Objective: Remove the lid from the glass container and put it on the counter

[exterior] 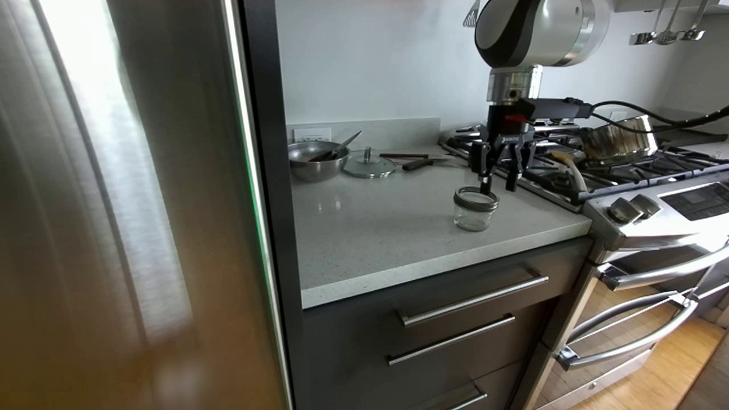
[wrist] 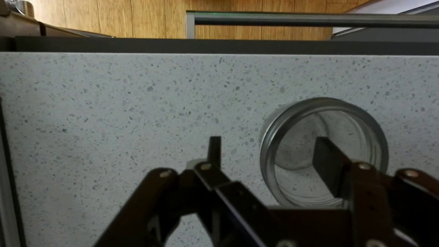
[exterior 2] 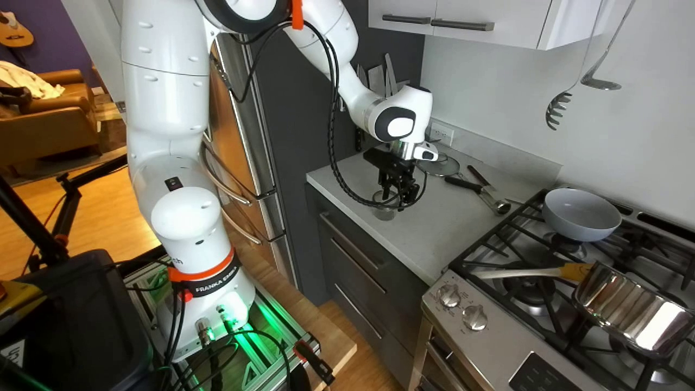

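The glass container (exterior: 471, 221), a short clear jar, stands upright on the pale speckled counter (exterior: 387, 228) near its front edge. The lid (exterior: 477, 206) shows as a dark metal band around the jar's mouth; its middle looks see-through. The wrist view shows the metal band (wrist: 269, 154) and the clear jar (wrist: 305, 151) right of centre. My gripper (exterior: 499, 185) points down, open and empty, just above the jar and off to one side. In the wrist view, one finger of the gripper (wrist: 269, 147) overlaps the jar's mouth, and the other is over bare counter. I cannot tell whether it touches.
A steel bowl (exterior: 319, 171), a clear pan lid (exterior: 369, 165) and a dark-handled utensil (exterior: 418, 164) lie at the back of the counter. The gas stove (exterior 2: 505, 331) adjoins it, bearing a grey pan (exterior 2: 581, 214) and a tilted steel pot (exterior 2: 632, 309). The fridge (exterior: 142, 228) stands at the opposite end.
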`<state>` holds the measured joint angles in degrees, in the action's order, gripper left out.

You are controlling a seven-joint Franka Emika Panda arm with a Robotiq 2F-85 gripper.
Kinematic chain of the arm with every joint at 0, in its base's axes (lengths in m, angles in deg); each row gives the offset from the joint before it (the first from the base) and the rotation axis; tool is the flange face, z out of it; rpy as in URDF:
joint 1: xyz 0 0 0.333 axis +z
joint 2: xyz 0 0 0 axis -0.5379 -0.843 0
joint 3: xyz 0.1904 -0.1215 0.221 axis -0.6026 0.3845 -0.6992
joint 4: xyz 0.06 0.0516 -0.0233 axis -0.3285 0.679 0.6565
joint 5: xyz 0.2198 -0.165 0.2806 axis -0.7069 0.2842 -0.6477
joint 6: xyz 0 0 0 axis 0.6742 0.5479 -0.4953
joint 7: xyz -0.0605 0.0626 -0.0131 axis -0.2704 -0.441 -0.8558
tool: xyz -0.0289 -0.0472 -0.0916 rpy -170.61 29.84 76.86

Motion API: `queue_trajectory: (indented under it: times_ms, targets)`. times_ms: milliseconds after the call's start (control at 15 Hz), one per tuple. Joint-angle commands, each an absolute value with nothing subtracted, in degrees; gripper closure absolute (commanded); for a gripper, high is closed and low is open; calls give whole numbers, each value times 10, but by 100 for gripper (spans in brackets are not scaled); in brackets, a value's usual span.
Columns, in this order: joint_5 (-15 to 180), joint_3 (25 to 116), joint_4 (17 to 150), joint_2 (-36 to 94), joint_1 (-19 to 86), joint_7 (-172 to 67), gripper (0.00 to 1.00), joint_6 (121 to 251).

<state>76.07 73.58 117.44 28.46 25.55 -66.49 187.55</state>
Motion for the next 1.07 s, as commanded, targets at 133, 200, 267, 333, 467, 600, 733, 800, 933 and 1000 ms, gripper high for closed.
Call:
queue_trajectory:
  times_ms: [133, 200, 267, 333, 467, 600, 733, 800, 933, 1000]
  targets:
    - [744, 724, 1165, 271, 243, -663, 57, 1883]
    - [744, 724, 1165, 271, 243, -663, 54, 1883]
    - [745, 725, 1165, 271, 243, -660, 60, 1884]
    - [744, 725, 1164, 271, 243, -659, 63, 1883]
    - [745, 726, 1164, 271, 243, -657, 68, 1883]
    - [745, 725, 1165, 274, 243, -655, 69, 1884]
    - [743, 724, 1165, 277, 242, -658, 69, 1882]
    - [743, 724, 1164, 277, 242, -658, 71, 1881]
    - [742, 723, 1161, 275, 241, -659, 76, 1880]
    - [741, 723, 1159, 274, 240, -659, 84, 1879]
